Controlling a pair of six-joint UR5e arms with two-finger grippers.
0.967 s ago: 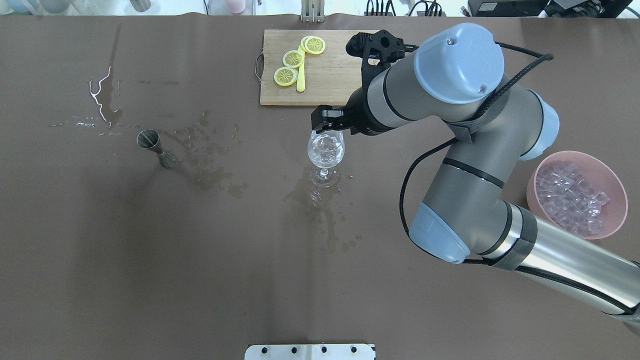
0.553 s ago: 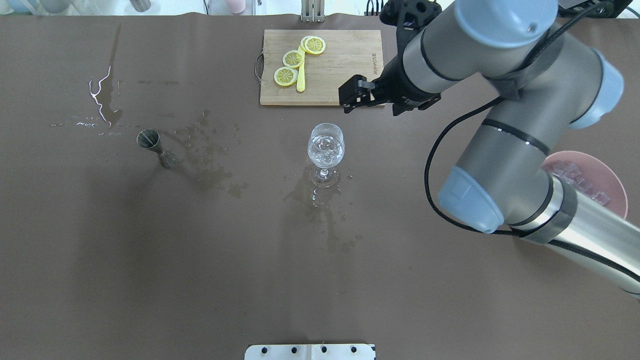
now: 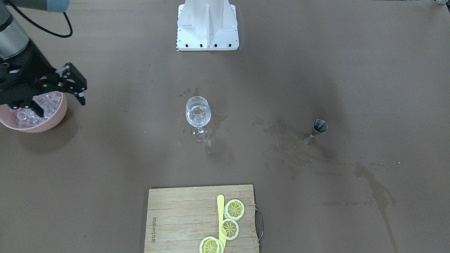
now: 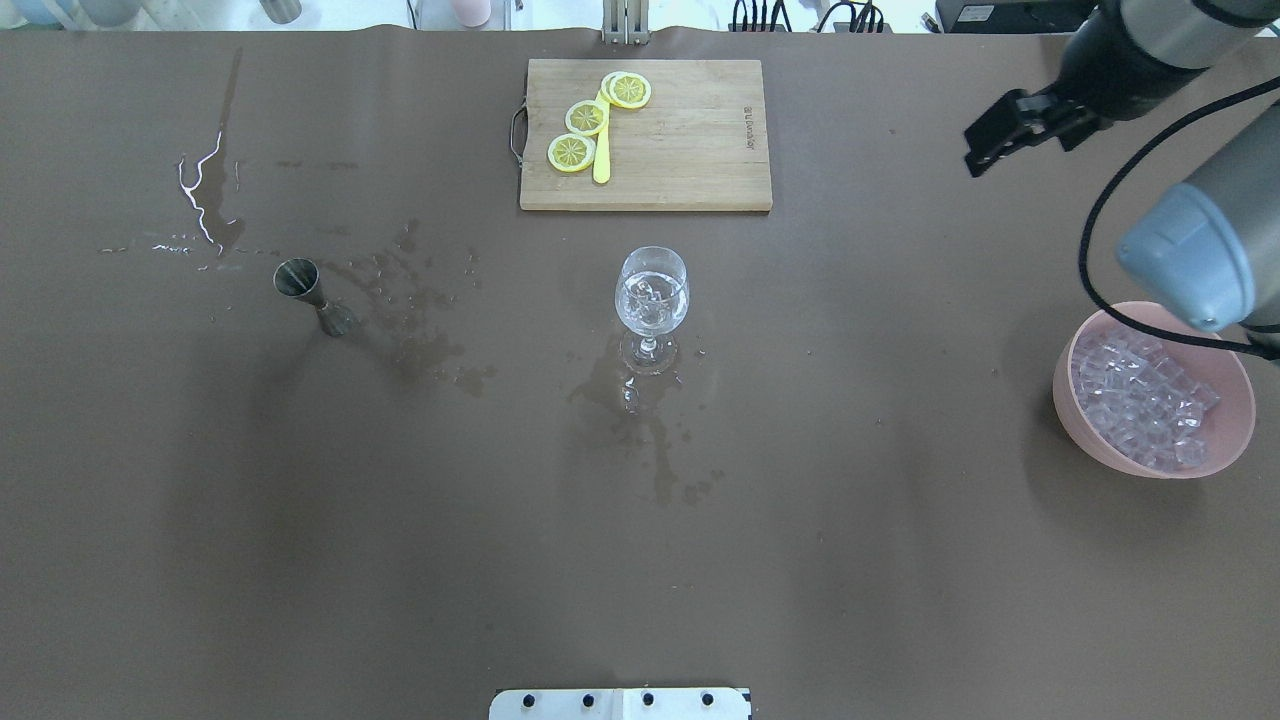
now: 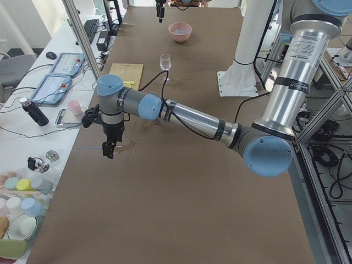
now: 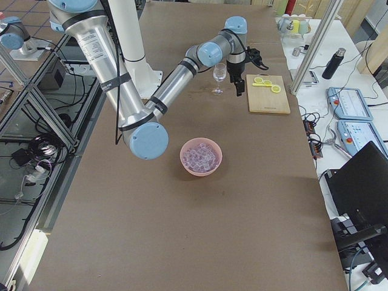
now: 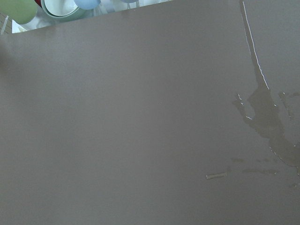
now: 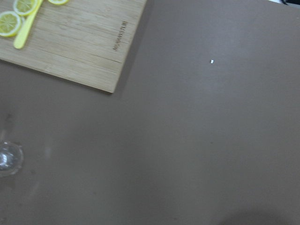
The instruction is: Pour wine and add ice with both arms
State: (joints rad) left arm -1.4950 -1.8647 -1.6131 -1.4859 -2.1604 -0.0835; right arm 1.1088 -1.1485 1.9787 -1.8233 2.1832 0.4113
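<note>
A wine glass [image 4: 651, 290] stands at the table's middle with a few ice cubes and a little clear liquid in its bowl; it also shows in the front view [image 3: 198, 113]. A pink bowl [image 4: 1238, 385] of ice cubes [image 4: 1140, 400] sits at the right edge. My right gripper [image 4: 1015, 150] hangs high over the far right of the table, well away from the glass; in the front view [image 3: 62, 107] its jaws are spread and hold nothing. My left gripper [image 5: 108, 148] shows only in the exterior left view, above the table's left end; I cannot tell its state.
A steel jigger [image 4: 300, 280] stands to the left of the glass among wet stains [image 4: 420, 330]. A wooden cutting board [image 4: 690, 150] with lemon slices [image 4: 585, 118] and a yellow knife lies at the far edge. The white pedestal [image 3: 207, 24] stands at the robot's side.
My right gripper has left the rim of the glass and swung up and far to the right. The ice bowl is uncovered again. The glass has not moved.
</note>
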